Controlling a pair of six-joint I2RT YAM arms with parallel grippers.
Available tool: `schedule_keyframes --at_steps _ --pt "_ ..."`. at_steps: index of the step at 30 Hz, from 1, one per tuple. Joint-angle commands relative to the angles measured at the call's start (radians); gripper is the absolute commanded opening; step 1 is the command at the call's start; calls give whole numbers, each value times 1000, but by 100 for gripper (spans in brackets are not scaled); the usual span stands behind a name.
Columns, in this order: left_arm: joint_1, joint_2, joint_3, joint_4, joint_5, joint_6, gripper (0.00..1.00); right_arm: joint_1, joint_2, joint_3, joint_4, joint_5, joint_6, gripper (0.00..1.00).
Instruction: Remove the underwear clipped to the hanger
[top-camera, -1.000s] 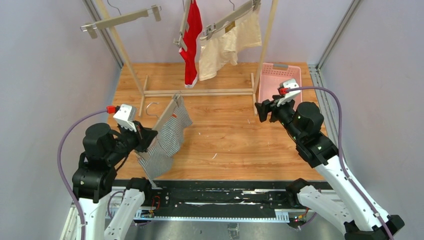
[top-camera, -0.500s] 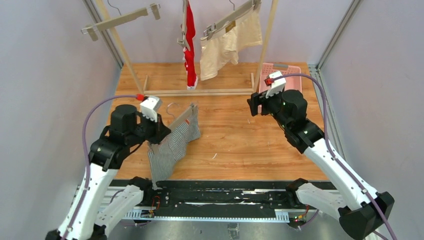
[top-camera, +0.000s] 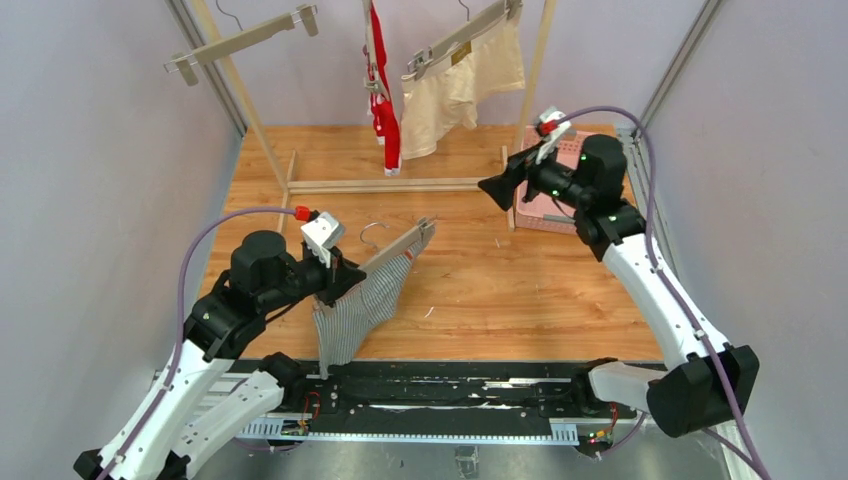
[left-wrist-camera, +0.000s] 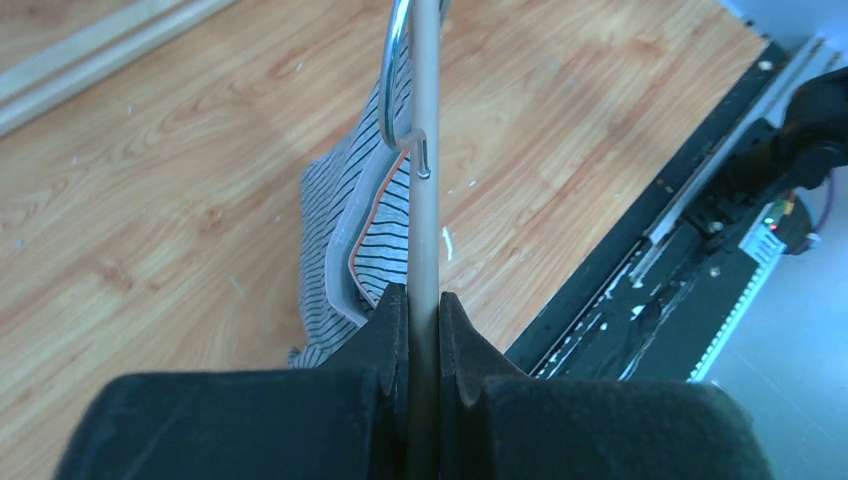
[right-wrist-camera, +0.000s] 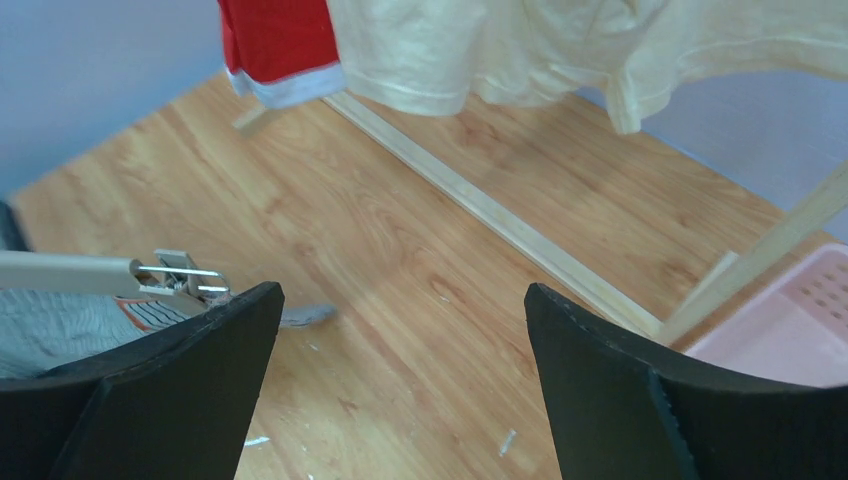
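Gripping the hanger (top-camera: 398, 245) by its bar, the left tool (left-wrist-camera: 420, 300) is clenched tight, holding it low over the desk (top-camera: 480, 290), lower left of centre. The grey striped briefs (top-camera: 355, 315) dangle from it, not yet unclipped. The right tool (right-wrist-camera: 400, 290) gapes wide and empty at centre right. The red briefs (top-camera: 385, 120) and cream briefs (top-camera: 455, 90) hang clipped at top centre. To me the job looks barely begun.

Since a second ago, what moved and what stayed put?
The left end effector carried the hanger with the striped underwear rightward along the table. The open right end effector swung back toward the rack. The red underwear and cream underwear stayed hanging.
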Motion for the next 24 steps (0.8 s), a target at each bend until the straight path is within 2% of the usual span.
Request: schedule_keyframes --at_steps 1,4,7,9,15,24 --pt "-8 -45 2 157 142 23 0 -189 -4 -64 302 -506 252 94" --pt "-8 -20 7 211 247 12 0 -207 21 -60 339 -624 299 93" --pt "-8 34 27 219 293 20 0 -200 29 -56 393 -715 350 92" --pt "-8 67 44 206 305 34 0 -186 12 -60 385 -714 333 92" --pt "-11 116 92 205 349 36 0 -113 -27 -51 208 -661 188 92" --pt "-11 121 128 222 363 20 0 -49 -25 -96 208 -655 179 89"
